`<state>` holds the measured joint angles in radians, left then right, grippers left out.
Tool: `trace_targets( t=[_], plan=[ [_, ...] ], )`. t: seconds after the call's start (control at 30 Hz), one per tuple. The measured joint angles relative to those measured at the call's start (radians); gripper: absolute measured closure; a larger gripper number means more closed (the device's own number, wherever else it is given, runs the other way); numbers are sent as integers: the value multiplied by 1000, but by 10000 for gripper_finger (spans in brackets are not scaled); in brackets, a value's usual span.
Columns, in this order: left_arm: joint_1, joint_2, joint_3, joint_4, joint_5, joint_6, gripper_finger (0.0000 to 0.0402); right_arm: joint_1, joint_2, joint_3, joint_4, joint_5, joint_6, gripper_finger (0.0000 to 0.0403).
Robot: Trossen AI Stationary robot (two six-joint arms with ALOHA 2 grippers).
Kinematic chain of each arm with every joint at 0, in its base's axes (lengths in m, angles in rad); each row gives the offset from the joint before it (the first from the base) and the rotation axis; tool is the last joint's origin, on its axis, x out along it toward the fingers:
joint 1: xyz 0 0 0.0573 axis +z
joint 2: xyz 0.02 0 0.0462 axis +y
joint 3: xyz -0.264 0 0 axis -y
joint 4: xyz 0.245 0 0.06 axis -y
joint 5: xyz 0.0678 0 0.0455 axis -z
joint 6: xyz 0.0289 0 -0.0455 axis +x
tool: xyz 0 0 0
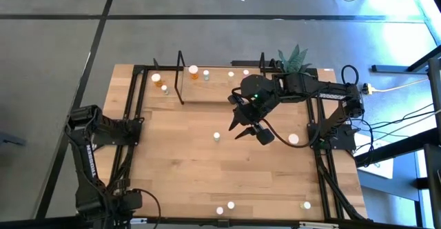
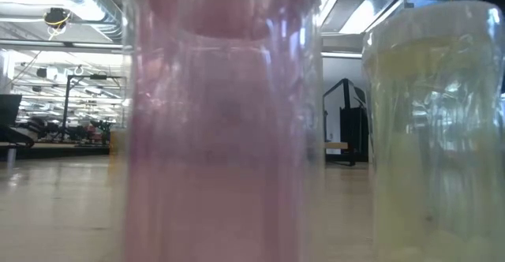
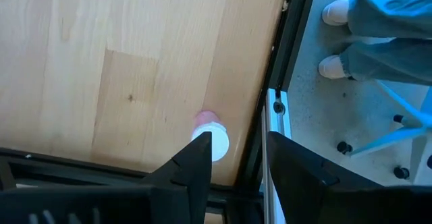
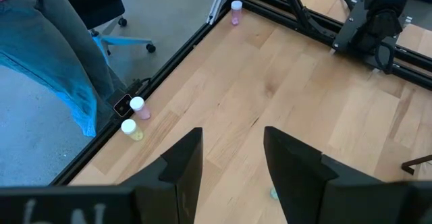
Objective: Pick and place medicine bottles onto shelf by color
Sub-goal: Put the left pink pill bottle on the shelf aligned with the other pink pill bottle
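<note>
My left gripper (image 3: 239, 146) points down over the table's near left corner, open. A pink medicine bottle (image 3: 210, 140) with a white cap stands on the wood just beside one fingertip, outside the gap. My right gripper (image 4: 233, 150) hangs open above the table's middle (image 1: 238, 127), with nothing between its fingers. A greenish bottle (image 1: 216, 137) stands near it. The shelf (image 1: 219, 84) at the far edge carries orange bottles (image 1: 193, 71) and white-capped ones (image 1: 246, 71). Pink (image 4: 137, 107) and yellowish (image 4: 128, 127) bottles stand at the near edge.
A pink bottle (image 2: 221, 136) and a yellowish one (image 2: 434, 136) fill the low view. A potted plant (image 1: 296, 58) stands at the far right by the shelf. More bottles stand left of the shelf (image 1: 156, 78) and at right (image 1: 293, 139). A person's legs (image 3: 378, 28) are beside the near edge.
</note>
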<state>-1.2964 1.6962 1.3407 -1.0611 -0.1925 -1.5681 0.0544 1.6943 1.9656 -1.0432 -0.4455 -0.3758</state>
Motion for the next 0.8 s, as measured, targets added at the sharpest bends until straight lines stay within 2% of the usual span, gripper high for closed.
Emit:
trace_targets(
  t=[0.17, 0.5, 0.8],
  plan=[
    [0, 0, 0, 0, 0, 3, 252, 0, 0, 0, 0, 0, 0, 244],
    [0, -1, -62, 44, 14, 1, 161, 0, 0, 0, 0, 0, 0, 244],
    [0, -1, -111, 64, 91, -34, 148, 0, 0, 0, 0, 0, 0, 244]
  ],
)
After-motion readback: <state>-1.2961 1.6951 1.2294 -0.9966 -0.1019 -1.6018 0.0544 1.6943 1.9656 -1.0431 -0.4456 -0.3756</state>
